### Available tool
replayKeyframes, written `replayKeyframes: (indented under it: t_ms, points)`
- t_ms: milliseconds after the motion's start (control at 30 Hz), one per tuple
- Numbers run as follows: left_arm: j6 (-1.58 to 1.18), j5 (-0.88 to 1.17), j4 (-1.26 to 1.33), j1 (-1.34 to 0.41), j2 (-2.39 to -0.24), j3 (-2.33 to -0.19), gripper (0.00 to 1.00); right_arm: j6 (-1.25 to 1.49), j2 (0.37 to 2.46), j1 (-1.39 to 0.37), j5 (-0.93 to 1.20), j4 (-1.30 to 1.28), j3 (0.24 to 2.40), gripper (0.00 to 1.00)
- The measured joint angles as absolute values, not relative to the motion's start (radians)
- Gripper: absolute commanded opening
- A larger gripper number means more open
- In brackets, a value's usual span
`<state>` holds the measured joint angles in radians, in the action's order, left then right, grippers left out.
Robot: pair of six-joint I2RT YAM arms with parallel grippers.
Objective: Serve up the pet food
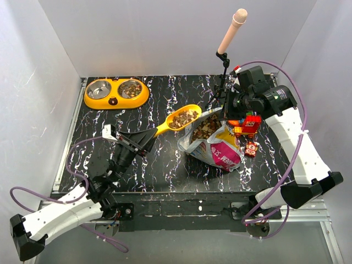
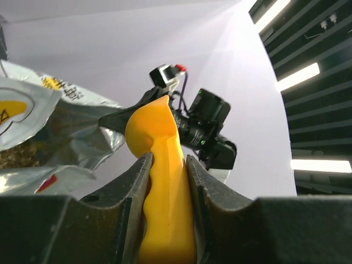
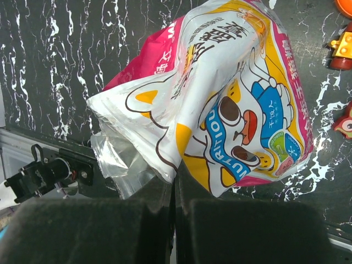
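The pet food (image 1: 205, 127) is brown kibble filling the open printed bag (image 1: 217, 147), which lies mid-table. My left gripper (image 1: 152, 133) is shut on the handle of a yellow scoop (image 1: 183, 117). The scoop is heaped with kibble and held just left of the bag's mouth, above the table. The left wrist view shows the handle (image 2: 163, 181) clamped between both fingers (image 2: 132, 187). My right gripper (image 1: 221, 106) is shut on the bag's rim. In the right wrist view the bag (image 3: 220, 99) hangs from the closed jaws (image 3: 177, 179).
A yellow double bowl (image 1: 114, 100) stands at the back left; its right steel bowl (image 1: 131, 88) holds kibble. Colourful toy bricks (image 1: 248, 127) lie right of the bag, and also show in the right wrist view (image 3: 342, 47). A pink-tipped rod on a stand (image 1: 231, 30) rises at the back.
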<state>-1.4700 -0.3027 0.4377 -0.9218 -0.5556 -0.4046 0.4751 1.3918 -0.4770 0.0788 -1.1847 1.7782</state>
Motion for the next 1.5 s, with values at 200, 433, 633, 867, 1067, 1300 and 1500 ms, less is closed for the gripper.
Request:
replayKeyframes:
  t_ms: [200,433,633,867,1067,1300,1500]
  points:
    - [-1.452,-0.387,0.331,-0.893,-0.593,-0.524,0.00,0.476,1.390,-0.477,0.088,-1.187,1.776,0.01]
    - [-1.478,-0.317,0.329,-0.678,-0.897,-0.707,0.00,0.479,1.359,-0.477,0.103,-1.195,1.751,0.01]
    - [-1.528,-0.162,0.439,-0.413,-1.178,-0.784,0.00,0.479,1.317,-0.477,0.107,-1.238,1.736,0.01]
    - [-1.605,0.006,0.631,-0.118,-1.442,-0.800,0.00,0.478,1.304,-0.478,0.109,-1.272,1.736,0.01]
    - [-1.655,0.113,0.764,0.098,-1.561,-0.799,0.00,0.478,1.304,-0.478,0.108,-1.271,1.736,0.01]
    - [-1.652,0.188,0.741,0.299,-1.569,-0.799,0.00,0.479,1.304,-0.478,0.105,-1.270,1.736,0.01]
    - [-1.593,0.230,0.571,0.382,-1.570,-0.845,0.00,0.485,1.304,-0.478,0.101,-1.268,1.736,0.01]
